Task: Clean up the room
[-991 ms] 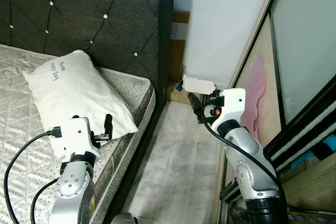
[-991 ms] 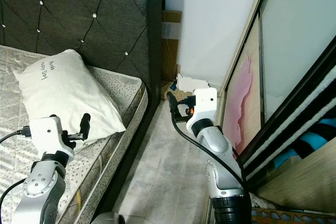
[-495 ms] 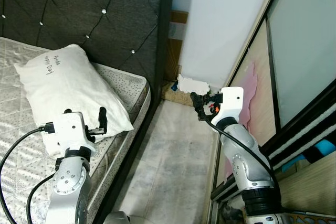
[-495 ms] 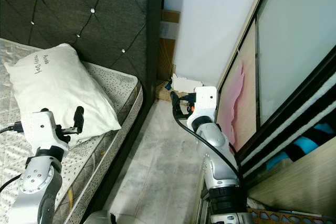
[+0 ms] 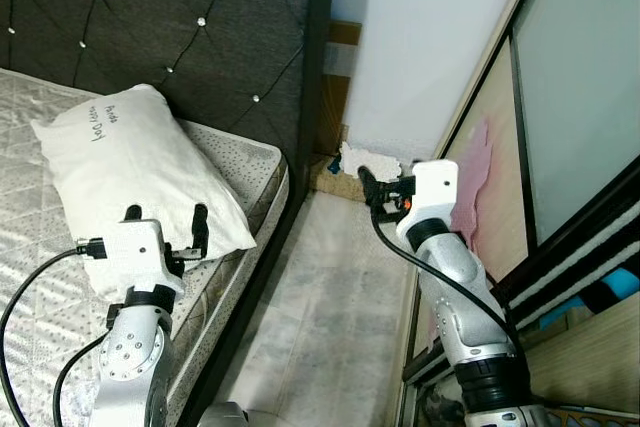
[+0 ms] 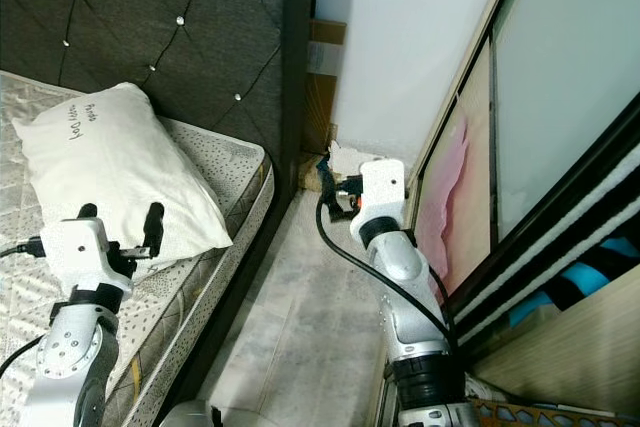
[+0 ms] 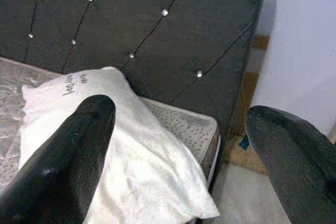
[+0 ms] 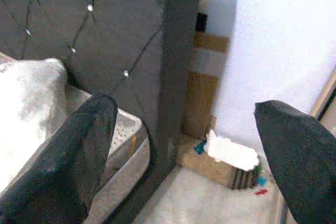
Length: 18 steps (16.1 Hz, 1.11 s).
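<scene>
Beside bed [image 5: 240,162], both raised grippers' fingers [image 7: 68,156] spread.

Home bedroom: pillow [image 5: 135,172], tufted headboard [image 5: 190,37]

Tufted dark headboard [image 5: 180,37], white wall [image 5: 430,37]

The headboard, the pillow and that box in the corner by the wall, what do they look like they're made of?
Headboard: dark grey woven-looking fabric, matte, diamond-tufted with shiny studs; probably upholstery over padding.
Pillow: white cloth, soft and creased, with dark handwriting near one corner.
Box: brown cardboard by its colour and ribbed edge, with crumpled white material on top, possibly paper or cloth.
</scene>
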Available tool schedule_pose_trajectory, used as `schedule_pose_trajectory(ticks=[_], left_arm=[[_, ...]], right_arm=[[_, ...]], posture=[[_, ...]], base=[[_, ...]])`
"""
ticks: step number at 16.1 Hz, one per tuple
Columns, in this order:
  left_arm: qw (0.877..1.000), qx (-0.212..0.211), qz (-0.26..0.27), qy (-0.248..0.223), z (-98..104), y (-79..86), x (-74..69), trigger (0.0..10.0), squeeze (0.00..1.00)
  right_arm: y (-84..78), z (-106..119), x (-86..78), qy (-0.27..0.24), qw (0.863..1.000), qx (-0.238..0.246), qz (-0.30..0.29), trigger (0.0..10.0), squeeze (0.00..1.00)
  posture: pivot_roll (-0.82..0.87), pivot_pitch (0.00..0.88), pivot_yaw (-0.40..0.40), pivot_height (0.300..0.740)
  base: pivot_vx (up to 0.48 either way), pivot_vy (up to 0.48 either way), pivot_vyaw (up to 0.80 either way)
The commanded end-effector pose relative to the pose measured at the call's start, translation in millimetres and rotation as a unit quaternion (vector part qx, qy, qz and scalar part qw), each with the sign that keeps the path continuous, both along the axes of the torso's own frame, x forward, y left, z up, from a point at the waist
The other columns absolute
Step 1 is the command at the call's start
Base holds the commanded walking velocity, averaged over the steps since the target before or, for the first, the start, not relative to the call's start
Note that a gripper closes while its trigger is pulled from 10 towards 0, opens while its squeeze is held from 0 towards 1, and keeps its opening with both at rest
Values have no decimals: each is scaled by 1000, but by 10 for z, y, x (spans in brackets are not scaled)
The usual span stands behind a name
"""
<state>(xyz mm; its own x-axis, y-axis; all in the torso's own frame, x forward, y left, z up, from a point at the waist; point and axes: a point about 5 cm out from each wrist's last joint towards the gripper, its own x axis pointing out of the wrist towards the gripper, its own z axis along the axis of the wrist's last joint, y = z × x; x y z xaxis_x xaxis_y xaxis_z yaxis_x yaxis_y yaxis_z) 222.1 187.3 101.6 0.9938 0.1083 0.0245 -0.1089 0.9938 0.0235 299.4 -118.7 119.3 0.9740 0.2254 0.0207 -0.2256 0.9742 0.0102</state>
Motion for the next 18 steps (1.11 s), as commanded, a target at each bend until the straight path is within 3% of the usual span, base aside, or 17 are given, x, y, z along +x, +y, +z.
schedule_pose_trajectory(ticks=[1, 4, 6, 18], left_arm=[[1000, 6, 18, -2, 4, 25, 30, 10000, 0], [1000, -7, 19, 0, -7, 23, 27, 10000, 0], [1000, 10, 18, -1, 17, 3, 17, 10000, 0], [998, 20, 51, 6, 39, 25, 5, 10000, 0]], right_arm=[[13, 9, -37, -3, 1000, 24, 17, 10000, 0], [-14, -34, -25, 3, 1000, 25, 10, 10000, 0], [35, -28, -41, -2, 999, 2, 32, 10000, 0], [55, -31, -61, 2, 998, 3, 59, 10000, 0]], posture=[[-10, 0, -68, 740], [-8, 0, -74, 740], [-8, 0, -78, 740], [-2, 0, -91, 740]], base=[[0, 0, 0], [0, 0, 0], [0, 0, 800], [0, 0, 800]])
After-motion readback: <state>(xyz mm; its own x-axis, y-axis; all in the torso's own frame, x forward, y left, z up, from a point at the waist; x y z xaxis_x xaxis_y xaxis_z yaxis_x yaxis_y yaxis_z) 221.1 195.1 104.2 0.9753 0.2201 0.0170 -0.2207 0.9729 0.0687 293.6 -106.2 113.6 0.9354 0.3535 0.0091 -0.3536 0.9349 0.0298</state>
